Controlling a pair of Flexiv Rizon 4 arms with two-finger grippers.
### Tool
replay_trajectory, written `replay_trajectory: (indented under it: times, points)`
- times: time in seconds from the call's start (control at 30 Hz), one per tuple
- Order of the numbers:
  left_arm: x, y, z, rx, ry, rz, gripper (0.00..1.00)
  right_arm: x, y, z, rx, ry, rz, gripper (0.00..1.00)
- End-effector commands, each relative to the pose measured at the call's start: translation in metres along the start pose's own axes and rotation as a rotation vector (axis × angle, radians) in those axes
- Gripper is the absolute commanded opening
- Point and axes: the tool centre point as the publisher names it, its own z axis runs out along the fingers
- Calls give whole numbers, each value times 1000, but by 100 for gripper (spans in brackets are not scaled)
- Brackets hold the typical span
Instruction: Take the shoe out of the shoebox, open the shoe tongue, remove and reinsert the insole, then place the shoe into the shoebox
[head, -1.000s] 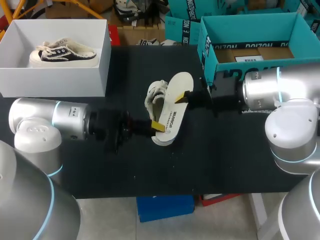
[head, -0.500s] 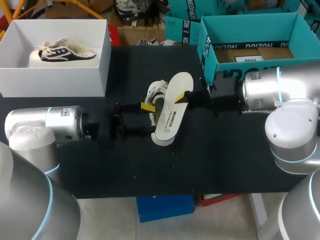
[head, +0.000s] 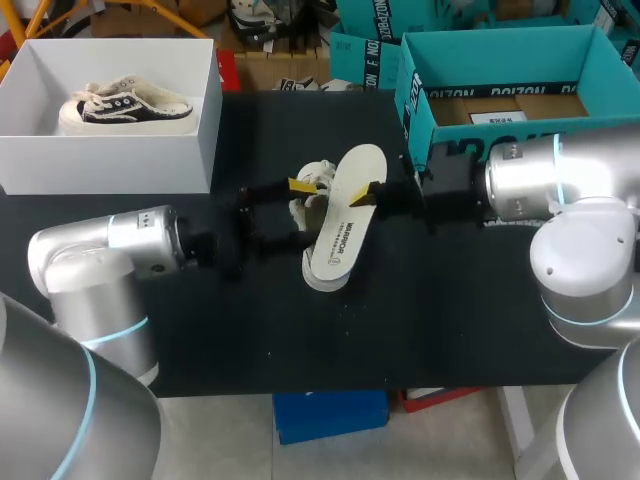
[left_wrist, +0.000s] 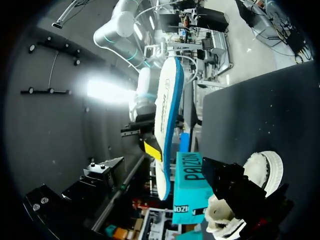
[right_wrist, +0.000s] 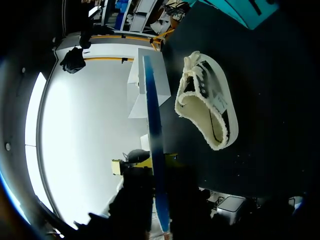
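**Black table, two boxes and one loose shoe**
The black table (head: 400, 330) is carrying three things directly. A white shoebox (head: 110, 160) is sitting at the back left corner, and a teal shoebox (head: 450, 128) is sitting at the back right, lid off, the two well apart. Between them, around the middle of the tabletop, a cream shoe (head: 320, 178) is lying tipped on its side, its fuzzy opening showing in the right wrist view.
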Motion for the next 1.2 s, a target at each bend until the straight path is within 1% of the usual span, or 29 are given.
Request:
replay_trajectory:
  times: [0.03,0.33,0.53,0.63,0.67,0.7,0.77,0.87,0.9,0.97,1.0,1.03,1.1,1.13,1.2]
  points:
    - [0,7,17,-36,-11,7,100,1,0,1,-1,-3,1,0]
    - [-6,18,23,-60,-35,-5,100,1,0,1,-1,-3,1,0]
    - [-6,16,32,-47,-33,-10,100,1,0,1,-1,-3,1,0]
    - [-7,17,37,-54,-36,-15,100,1,0,1,-1,-3,1,0]
    - [-8,16,38,-63,-40,-17,91,1,0,1,-1,-3,1,0]
    - [-8,16,39,-73,-42,-18,85,1,0,1,-1,-3,1,0]
    - [-7,16,41,-99,-43,-24,85,1,0,1,-1,-3,1,0]
    - [-5,17,41,-119,-44,-33,83,1,0,1,-1,-3,1,0]
    - [-4,17,41,-121,-45,-36,75,1,0,1,-1,-3,1,0]
    - [-3,18,41,-130,-43,-39,70,1,0,1,-1,-3,1,0]
    - [-3,18,41,-134,-43,-38,63,1,0,1,-1,-3,1,0]
    - [-3,19,41,-139,-45,-38,48,1,0,1,-1,-3,1,0]
    - [-4,19,42,-145,-46,-37,39,1,0,1,-1,-3,1,0]
    - [-4,19,42,-146,-46,-37,38,1,0,1,-1,-3,1,0]
    - [-4,20,43,-150,-46,-35,31,1,0,1,-1,-3,1,0]
